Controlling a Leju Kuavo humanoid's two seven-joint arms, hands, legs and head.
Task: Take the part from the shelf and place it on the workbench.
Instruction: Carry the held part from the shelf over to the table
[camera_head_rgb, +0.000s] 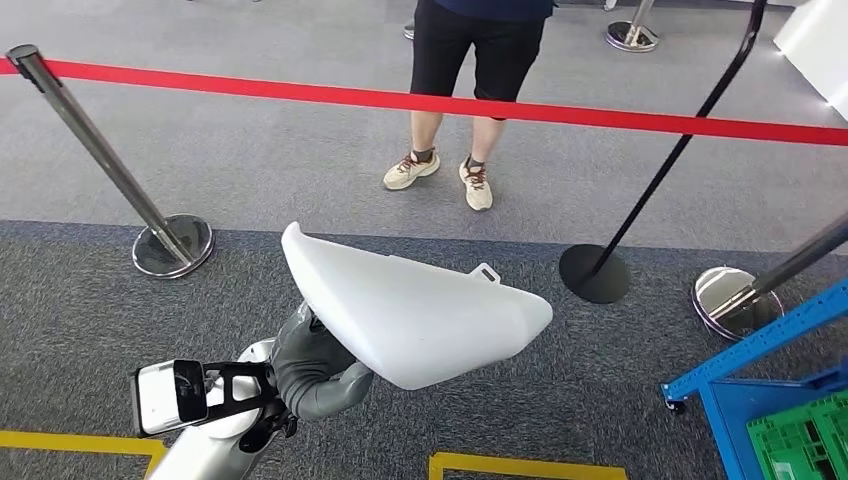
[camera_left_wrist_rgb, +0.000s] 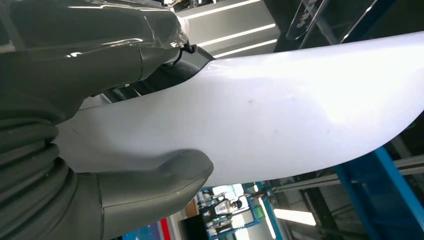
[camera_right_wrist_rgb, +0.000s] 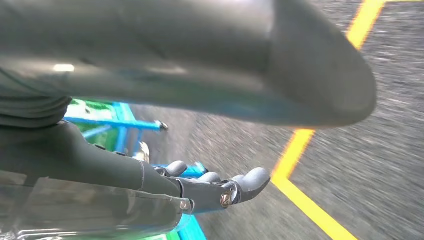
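Note:
The part (camera_head_rgb: 415, 310) is a large, smooth white curved shell. My left hand (camera_head_rgb: 315, 370) grips it from below at its near end and carries it over the grey carpet. In the left wrist view the thick grey thumb (camera_left_wrist_rgb: 150, 187) presses on the white part (camera_left_wrist_rgb: 280, 115), with the darker fingers on its other side. My right hand (camera_right_wrist_rgb: 210, 187) hangs beside the body over the floor, its fingers stretched out and apart with nothing in them.
A red barrier rope (camera_head_rgb: 450, 103) spans the view between chrome posts (camera_head_rgb: 170, 240). A person (camera_head_rgb: 465, 90) in dark shorts stands behind it. A black stand (camera_head_rgb: 597, 270) rises at the right. A blue shelf frame (camera_head_rgb: 770, 390) with a green crate (camera_head_rgb: 805, 440) is at the lower right. Yellow floor lines (camera_head_rgb: 525, 467) run near my feet.

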